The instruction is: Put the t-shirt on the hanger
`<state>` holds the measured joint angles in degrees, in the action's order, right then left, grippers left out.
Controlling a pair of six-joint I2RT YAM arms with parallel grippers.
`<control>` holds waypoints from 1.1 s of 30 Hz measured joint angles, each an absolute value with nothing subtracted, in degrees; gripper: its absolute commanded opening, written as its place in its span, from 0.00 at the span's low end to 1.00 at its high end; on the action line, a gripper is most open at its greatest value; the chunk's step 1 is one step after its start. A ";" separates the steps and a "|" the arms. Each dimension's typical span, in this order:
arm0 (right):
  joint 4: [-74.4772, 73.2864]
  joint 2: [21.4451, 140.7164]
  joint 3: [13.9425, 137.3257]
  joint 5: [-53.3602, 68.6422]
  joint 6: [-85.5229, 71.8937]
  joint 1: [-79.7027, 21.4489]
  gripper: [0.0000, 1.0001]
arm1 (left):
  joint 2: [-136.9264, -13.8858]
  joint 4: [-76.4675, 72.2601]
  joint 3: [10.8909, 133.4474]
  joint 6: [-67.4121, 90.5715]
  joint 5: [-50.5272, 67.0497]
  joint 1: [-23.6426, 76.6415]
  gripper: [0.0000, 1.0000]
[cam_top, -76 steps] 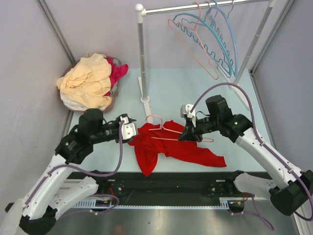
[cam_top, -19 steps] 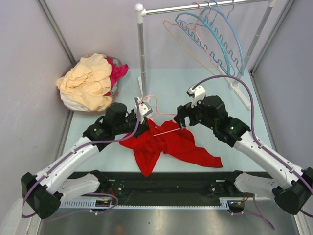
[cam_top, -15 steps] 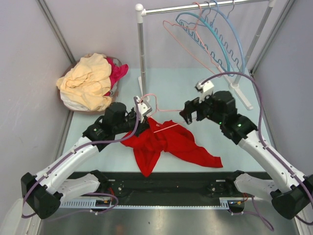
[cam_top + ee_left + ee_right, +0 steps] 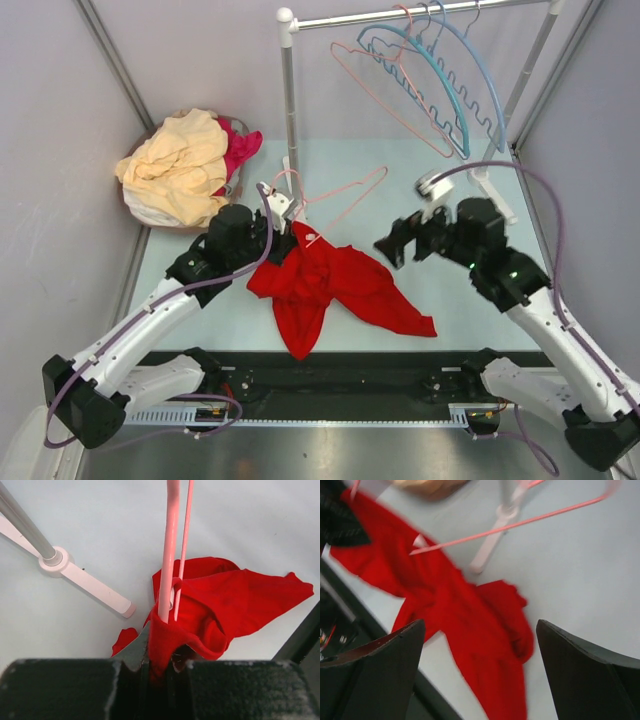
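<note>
The red t-shirt (image 4: 335, 285) lies crumpled on the table in the middle, one end lifted. My left gripper (image 4: 284, 238) is shut on that lifted fold (image 4: 165, 640). The salmon-pink hanger (image 4: 345, 200) sticks out of the same pinch, and its thin bars (image 4: 169, 555) run up and away from the jaws. It slants above the table toward the back right, hook (image 4: 283, 182) near the rack pole. My right gripper (image 4: 395, 245) hovers to the right of the shirt with its jaws wide apart and nothing between them; the right wrist view shows the t-shirt (image 4: 470, 610) and a hanger bar (image 4: 520, 522) below.
A basket (image 4: 232, 205) at the back left holds a pale yellow garment (image 4: 180, 165) and a magenta one (image 4: 240, 145). The clothes rack's pole (image 4: 290, 110) and foot (image 4: 85, 577) stand behind the shirt. Blue and pink hangers (image 4: 430, 80) hang on its rail.
My right gripper has let go of the hanger and drawn back to the right. The left gripper has swung the hanger up, still holding it and the shirt fold.
</note>
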<state>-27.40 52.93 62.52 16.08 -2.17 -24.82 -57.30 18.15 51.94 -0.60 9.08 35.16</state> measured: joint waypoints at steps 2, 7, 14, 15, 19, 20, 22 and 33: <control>-25.63 52.34 58.89 12.16 -3.29 -33.82 0.91 | -57.58 18.11 52.21 0.40 9.10 35.16 0.00; -18.59 61.28 55.53 -1.91 -4.60 -49.19 0.87 | -57.69 18.00 52.71 1.56 9.17 35.11 0.00; -11.29 72.27 55.48 -11.03 -6.90 -52.82 0.86 | -57.69 17.91 52.73 1.58 9.17 35.11 0.00; -9.98 72.64 55.44 -11.75 -6.94 -53.23 0.86 | -57.67 17.91 52.73 1.61 9.17 35.11 0.00; -6.04 74.06 55.24 -12.88 -7.07 -54.22 0.85 | -57.41 17.89 52.73 1.78 9.17 35.11 0.00; -5.23 74.61 55.22 -12.91 -7.09 -54.30 0.84 | -57.30 17.89 52.73 2.00 9.17 35.11 0.00; -3.86 75.64 55.02 -13.02 -7.07 -54.43 0.81 | -57.12 17.89 52.73 2.22 9.21 35.05 0.00; -3.60 75.77 48.95 -12.36 -6.66 -49.52 0.51 | -55.40 18.28 52.73 3.81 10.68 32.05 0.00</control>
